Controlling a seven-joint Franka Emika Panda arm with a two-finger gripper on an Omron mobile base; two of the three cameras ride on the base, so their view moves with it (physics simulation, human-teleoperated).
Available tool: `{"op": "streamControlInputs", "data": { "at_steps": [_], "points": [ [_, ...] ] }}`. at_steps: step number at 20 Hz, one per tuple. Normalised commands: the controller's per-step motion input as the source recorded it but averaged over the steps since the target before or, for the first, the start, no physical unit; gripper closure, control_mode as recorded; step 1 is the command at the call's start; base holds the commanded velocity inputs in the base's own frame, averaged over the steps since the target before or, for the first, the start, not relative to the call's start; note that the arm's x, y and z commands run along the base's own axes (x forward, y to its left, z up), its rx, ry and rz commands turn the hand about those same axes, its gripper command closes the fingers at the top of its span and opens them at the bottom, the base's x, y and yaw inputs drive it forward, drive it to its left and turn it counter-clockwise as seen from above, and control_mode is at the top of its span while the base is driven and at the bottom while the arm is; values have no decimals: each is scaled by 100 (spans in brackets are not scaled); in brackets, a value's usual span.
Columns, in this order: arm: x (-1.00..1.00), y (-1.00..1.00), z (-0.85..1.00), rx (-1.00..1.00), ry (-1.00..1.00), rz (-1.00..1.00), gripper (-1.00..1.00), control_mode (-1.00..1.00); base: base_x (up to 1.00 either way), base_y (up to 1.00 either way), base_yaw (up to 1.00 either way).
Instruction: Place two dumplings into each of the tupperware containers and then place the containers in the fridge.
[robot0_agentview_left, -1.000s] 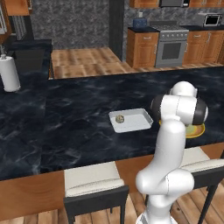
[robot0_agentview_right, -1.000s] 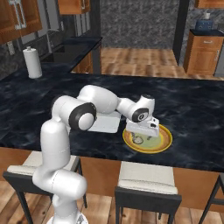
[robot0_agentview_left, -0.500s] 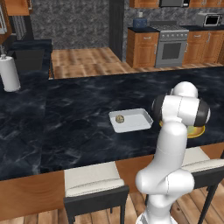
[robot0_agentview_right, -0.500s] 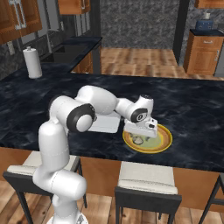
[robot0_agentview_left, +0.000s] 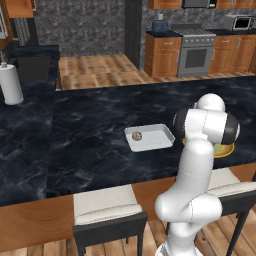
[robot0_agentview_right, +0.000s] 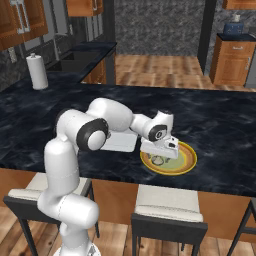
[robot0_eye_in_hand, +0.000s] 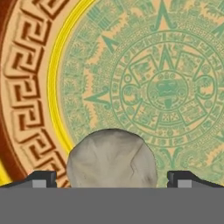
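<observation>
We work at a long counter (robot0_agentview_left: 90, 125) of black marble veined in grey, with a band of warm wood along its near edge and two pale-cushioned stools (robot0_agentview_left: 107, 212) tucked below. At the counter's far left stands a white paper towel roll (robot0_agentview_left: 11, 85). Beyond lies a plank wood floor, orange-brown cabinets, a dark stone wall and a steel oven (robot0_agentview_left: 196, 50).

One white tupperware container (robot0_agentview_left: 149, 137) sits on the marble with a single dumpling (robot0_agentview_left: 136, 135) in its left part. In the right base view we see a corner of a white tray (robot0_agentview_right: 121, 142) behind our forearm; whether it is the same one we cannot tell. Just to its right rests the round plate (robot0_agentview_right: 185, 162), yellow-rimmed, green and tan with a calendar pattern.

Our gripper (robot0_agentview_right: 160, 159) hangs low over the plate, jaws spread wide. In the hand view a second dumpling (robot0_eye_in_hand: 113, 159), wrinkled and grey-beige, lies on the plate (robot0_eye_in_hand: 166, 65) between the two fingertips (robot0_eye_in_hand: 41, 178), which stand clear of it on either side.
</observation>
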Motion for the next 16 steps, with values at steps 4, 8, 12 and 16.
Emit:
{"op": "streamControlInputs", "data": {
  "at_steps": [4, 8, 12, 16],
  "points": [
    [0, 0, -22, 0, 1, 0, -100, -100, 0, 0, 0],
    [0, 0, -23, 0, 0, 0, -100, -100, 0, 0, 0],
    [0, 0, -15, 0, 0, 0, 100, -100, 0, 0, 0],
    [-1, 2, 18, 0, 1, 0, 100, -100, 0, 0, 0]
  ]
}}
